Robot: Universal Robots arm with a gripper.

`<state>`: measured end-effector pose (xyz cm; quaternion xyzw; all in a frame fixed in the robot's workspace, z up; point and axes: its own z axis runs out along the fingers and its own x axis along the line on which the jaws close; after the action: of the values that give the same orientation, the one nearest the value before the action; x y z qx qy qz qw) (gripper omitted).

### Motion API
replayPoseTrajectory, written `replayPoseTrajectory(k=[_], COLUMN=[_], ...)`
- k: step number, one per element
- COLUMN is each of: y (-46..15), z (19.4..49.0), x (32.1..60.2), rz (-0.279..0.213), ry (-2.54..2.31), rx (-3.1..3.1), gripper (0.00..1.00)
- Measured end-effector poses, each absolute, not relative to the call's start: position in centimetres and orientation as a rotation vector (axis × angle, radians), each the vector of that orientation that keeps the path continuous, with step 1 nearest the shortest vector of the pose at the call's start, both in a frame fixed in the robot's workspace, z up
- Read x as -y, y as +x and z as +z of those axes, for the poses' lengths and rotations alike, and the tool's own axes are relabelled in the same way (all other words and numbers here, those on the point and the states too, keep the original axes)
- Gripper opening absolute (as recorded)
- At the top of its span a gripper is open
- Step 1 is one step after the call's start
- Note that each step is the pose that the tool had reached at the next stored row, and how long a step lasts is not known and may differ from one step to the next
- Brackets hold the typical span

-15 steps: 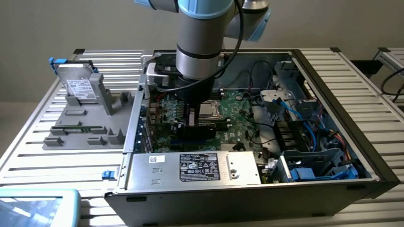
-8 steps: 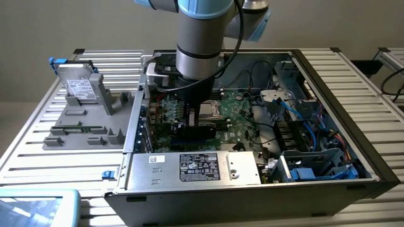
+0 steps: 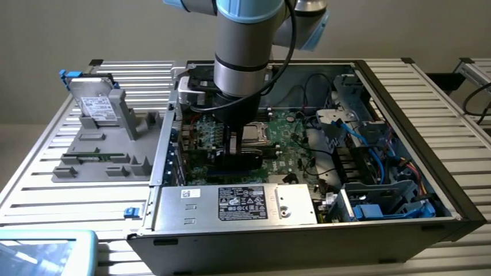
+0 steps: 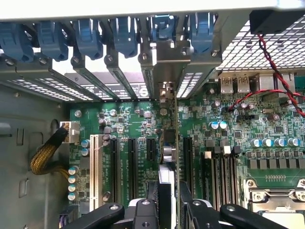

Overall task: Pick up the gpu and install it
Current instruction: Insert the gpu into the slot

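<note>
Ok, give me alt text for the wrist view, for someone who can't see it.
The pincer grips the gpu edge-on, standing upright over the green motherboard among its black expansion slots. The card's silver bracket meets the row of blue slot clips at the case wall.

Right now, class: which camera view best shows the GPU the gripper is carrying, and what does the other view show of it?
The wrist view: the GPU appears edge-on between the gripper fingers, above the motherboard slots, its silver bracket at the case's rear. In the exterior view, the GPU is a dark shape under the arm.
</note>
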<state>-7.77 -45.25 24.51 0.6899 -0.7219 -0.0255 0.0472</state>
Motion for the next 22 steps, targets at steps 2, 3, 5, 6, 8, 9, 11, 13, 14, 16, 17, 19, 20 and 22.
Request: replayPoseTrajectory(k=[2, 3, 5, 6, 8, 9, 11, 13, 14, 16, 17, 19, 20, 22], y=[-7.77, -7.77, -7.76, -7.76, -7.77, -7.77, -7.77, -7.77, -7.76, -7.76, -7.75, -7.69, -7.68, -7.67], z=[24.51, 24.5, 24.49, 24.49, 24.49, 24.5, 24.49, 24.5, 24.5, 24.49, 24.49, 24.49, 24.49, 24.49], x=[45.25, 45.25, 45.25, 45.25, 45.25, 45.25, 45.25, 45.25, 45.25, 45.25, 45.25, 45.25, 45.25, 45.25], rz=[-0.078, -0.078, -0.079, -0.08, -0.081, -0.081, -0.081, -0.081, -0.081, -0.081, -0.081, -0.081, -0.08, -0.08], ry=[2.105, 2.106, 2.107, 2.107, 2.107, 2.108, 2.108, 2.109, 2.11, 2.112, 2.114, 2.118, 2.12, 2.123], rx=[2.2, 2.199, 2.195, 2.193, 2.19, 2.189, 2.189, 2.188, 2.187, 2.185, 2.183, 2.179, 2.177, 2.174], gripper=[0.28, 0.28, 0.28, 0.28, 0.28, 0.28, 0.28, 0.28, 0.28, 0.28, 0.28, 0.28, 0.28, 0.28])
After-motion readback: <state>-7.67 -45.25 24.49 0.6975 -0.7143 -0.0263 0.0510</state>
